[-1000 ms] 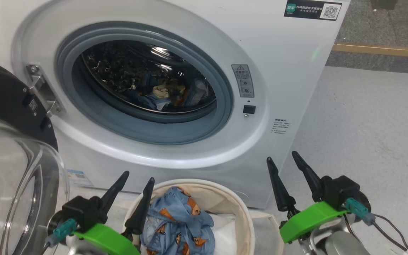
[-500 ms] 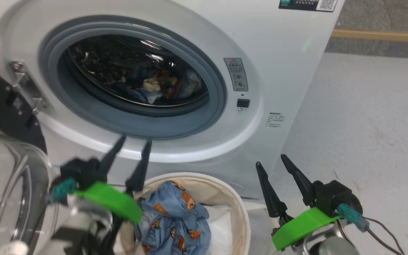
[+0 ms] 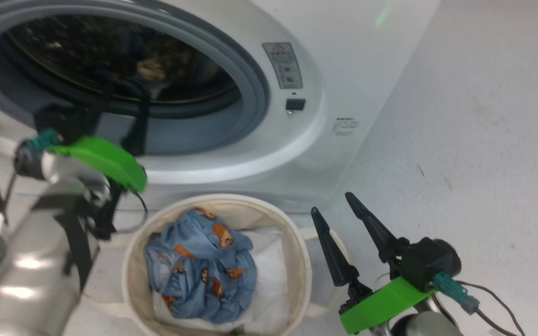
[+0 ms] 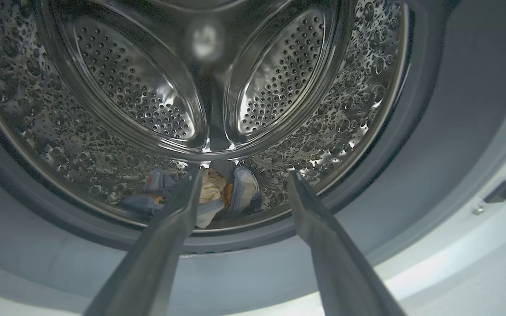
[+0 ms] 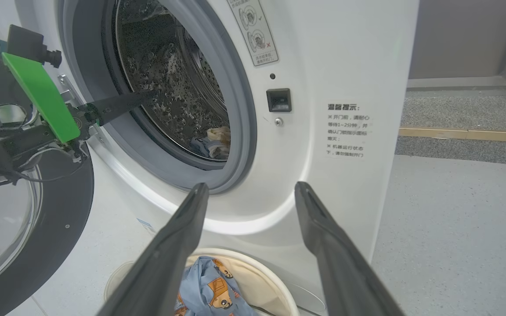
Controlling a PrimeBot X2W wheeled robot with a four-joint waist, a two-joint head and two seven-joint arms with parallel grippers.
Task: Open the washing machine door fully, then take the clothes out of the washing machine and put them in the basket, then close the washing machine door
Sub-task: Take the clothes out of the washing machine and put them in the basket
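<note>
Washer [image 3: 381, 70] body glossy white; drum [image 4: 139, 87] shiny perforated steel; ring [image 3: 250, 100] matt grey rubber. Door [image 5: 66, 206] rim glossy black w/ clear glass. Basket [image 3: 295, 261] cream canvas, clothes [image 3: 203, 266] soft blue cloth.

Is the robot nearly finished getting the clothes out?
About halfway. Done: the door is open and one blue garment lies in the basket. In hand: the open left end effector points into the drum at the remaining clothes. Left: moving those out, then closing the door.
</note>
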